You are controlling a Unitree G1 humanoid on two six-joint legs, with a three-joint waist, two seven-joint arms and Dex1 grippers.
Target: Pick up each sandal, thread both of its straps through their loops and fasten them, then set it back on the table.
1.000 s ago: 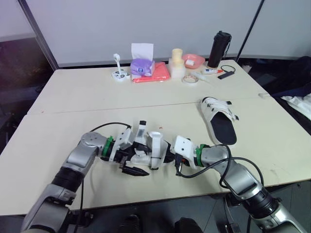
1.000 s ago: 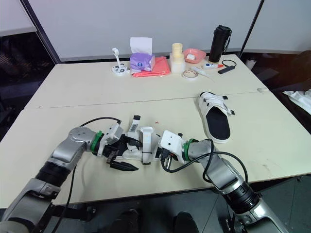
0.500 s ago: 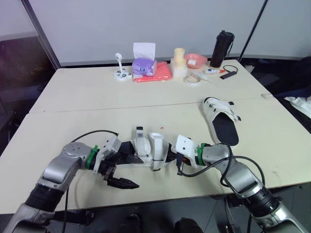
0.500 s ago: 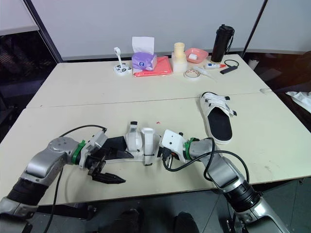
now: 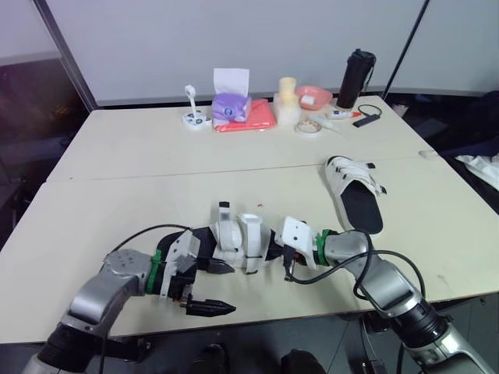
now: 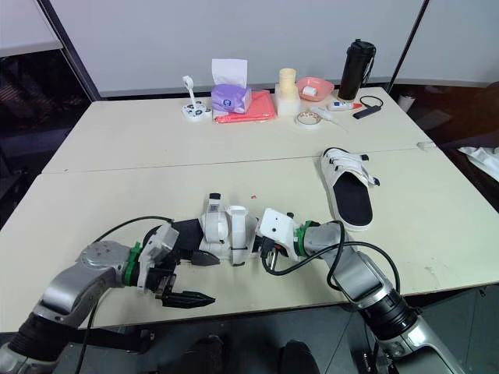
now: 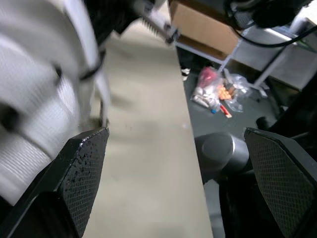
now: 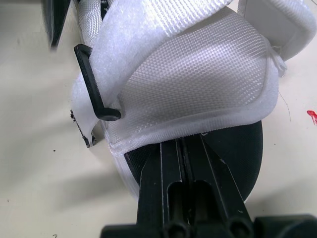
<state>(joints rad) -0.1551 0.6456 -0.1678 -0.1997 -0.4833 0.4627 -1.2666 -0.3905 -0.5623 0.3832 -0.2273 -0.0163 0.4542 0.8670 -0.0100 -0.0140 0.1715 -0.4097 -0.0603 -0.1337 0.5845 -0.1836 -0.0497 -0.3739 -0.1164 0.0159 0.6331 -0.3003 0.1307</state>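
At the far edge of the pale tabletop (image 5: 140,156), a pink bowl (image 5: 312,95) was seen with something white in it. A purple tissue box (image 5: 228,107) was seen there too, a white tissue standing out of its top. A tall black lidded tumbler (image 5: 352,78) stood near them, its contents hidden.

A white woven-strap sandal with a black sole lay near the table's front edge between the two arms. The right gripper (image 8: 182,151) was shut over one end of its footbed, its tips at the edge of the white upper. The left gripper (image 5: 210,287) was spread wide at the other end with nothing held between its fingers. Whether its upper finger (image 5: 215,266) touched the sole could not be told.

The second sandal (image 5: 355,195), also white with a black footbed, lay flat to the right, well apart, with two straps across its far end.

In the right wrist view the first sandal's woven white strap (image 8: 188,74) was shown close up, with a black plastic loop (image 8: 94,89) at its side and a red speck (image 8: 311,115) on the tabletop. In the left wrist view the table's edge was shown, with a crumpled bag of litter (image 7: 213,91) on the floor beyond it.
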